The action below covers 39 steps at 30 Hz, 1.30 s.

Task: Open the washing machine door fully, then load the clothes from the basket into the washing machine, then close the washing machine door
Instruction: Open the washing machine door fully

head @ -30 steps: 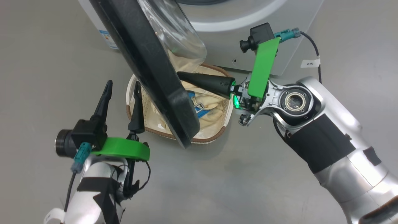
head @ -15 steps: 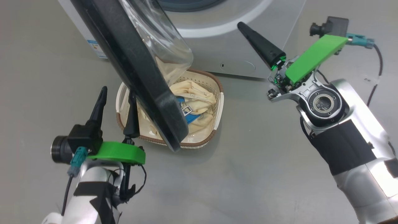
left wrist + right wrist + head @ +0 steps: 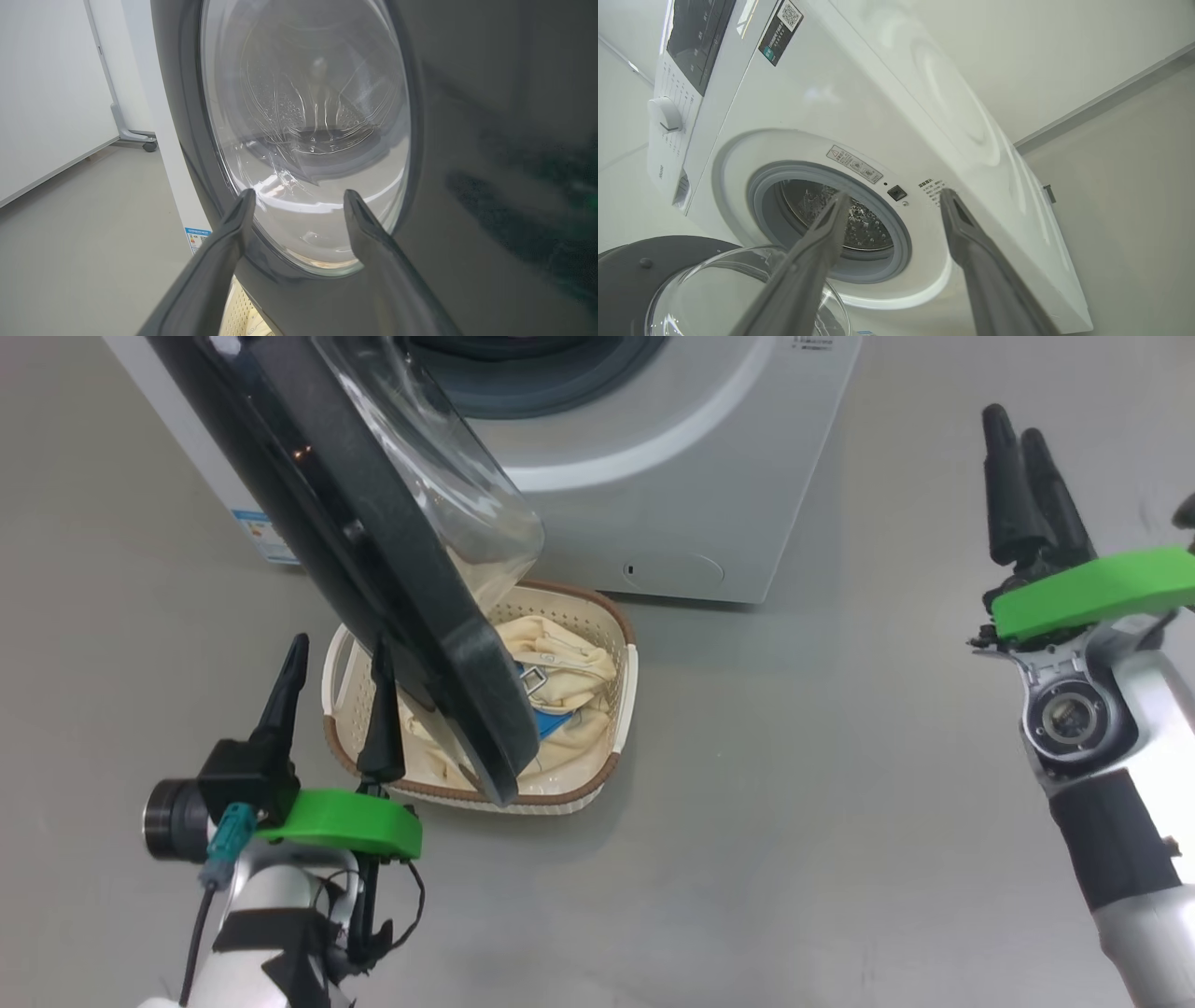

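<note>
- The left gripper [image 3: 338,644] sits at 8 o'clock in the head view, fingers pointing toward 12. Its claw is released, with nothing between the fingers.
- In the left wrist view the left gripper [image 3: 299,193] faces the outer side of the washing machine door [image 3: 467,140], its fingers framing the lower part of the glass. I cannot tell whether either finger touches the door.
- A blue energy sticker [image 3: 257,537] shows on the machine's lower corner at 10 o'clock.
- The washing machine door [image 3: 373,551] stands swung out from the opening and runs from 11 o'clock down toward the centre. Its lower edge hangs over the basket.
- The basket [image 3: 621,644] rests on the grey floor [image 3: 794,803] just in front of the machine, a little to 9 o'clock of centre. The door covers its left part.
- The clothes [image 3: 560,658] lie inside the basket, cream with a blue band.
- The washing machine [image 3: 653,476] fills 12 o'clock. In the right wrist view its steel drum [image 3: 864,224] lies uncovered.
- The right gripper [image 3: 1013,425] is at 2 o'clock, well apart from the basket and out to the side of the machine. In the right wrist view the right gripper [image 3: 894,193] is spread and grasps nothing.
</note>
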Motion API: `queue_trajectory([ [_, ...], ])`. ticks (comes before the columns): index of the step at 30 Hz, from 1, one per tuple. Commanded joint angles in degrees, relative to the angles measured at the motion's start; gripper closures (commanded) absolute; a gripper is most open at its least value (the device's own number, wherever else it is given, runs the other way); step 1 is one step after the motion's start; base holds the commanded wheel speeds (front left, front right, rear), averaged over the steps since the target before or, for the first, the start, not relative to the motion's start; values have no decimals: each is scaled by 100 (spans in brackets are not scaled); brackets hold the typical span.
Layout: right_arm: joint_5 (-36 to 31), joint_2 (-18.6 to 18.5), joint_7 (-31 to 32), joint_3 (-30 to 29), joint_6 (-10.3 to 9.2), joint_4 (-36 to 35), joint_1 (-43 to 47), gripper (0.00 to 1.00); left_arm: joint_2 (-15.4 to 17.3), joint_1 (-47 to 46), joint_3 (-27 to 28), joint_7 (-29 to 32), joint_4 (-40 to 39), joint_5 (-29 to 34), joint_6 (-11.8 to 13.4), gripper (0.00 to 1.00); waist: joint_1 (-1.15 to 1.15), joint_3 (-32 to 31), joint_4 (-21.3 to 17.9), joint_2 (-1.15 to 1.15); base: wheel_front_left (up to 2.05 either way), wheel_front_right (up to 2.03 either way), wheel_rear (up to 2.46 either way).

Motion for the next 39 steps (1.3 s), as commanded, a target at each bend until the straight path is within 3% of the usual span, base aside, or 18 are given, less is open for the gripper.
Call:
queue_trajectory([
  [1, -90, 1, -64, 9, -15, -185, -10, 0, 110, -47, 198, -62, -161, 56, -13, 0, 0, -36, -28, 0, 0, 0, 0],
  [9, -2489, 238, -262, -1095, -15, -531, 829, 0, 116, 137, 276, -62, -105, 90, -18, 0, 0, -274, -221, 0, 0, 0, 0],
  [15, -4060, 669, -49, -1820, -15, -1458, 1714, 0, 128, 229, 309, -62, -77, 107, -53, 0, 0, -383, -335, 0, 0, 0, 0],
  [18, -4528, 792, 72, -1985, -15, -1877, 2032, 0, 154, 248, 319, -62, -72, 138, -64, 0, 0, -401, -386, 0, 0, 0, 0],
  [27, -5355, 985, 273, -2149, -15, -2738, 2894, 0, 158, 270, 354, -62, -47, 161, -67, 0, 0, -516, -454, 0, 0, 0, 0],
  [39, -5222, 994, 207, -2309, -15, -2643, 3393, 0, 151, 353, 380, -62, -66, 141, -71, 0, 0, -626, -467, 0, 0, 0, 0],
])
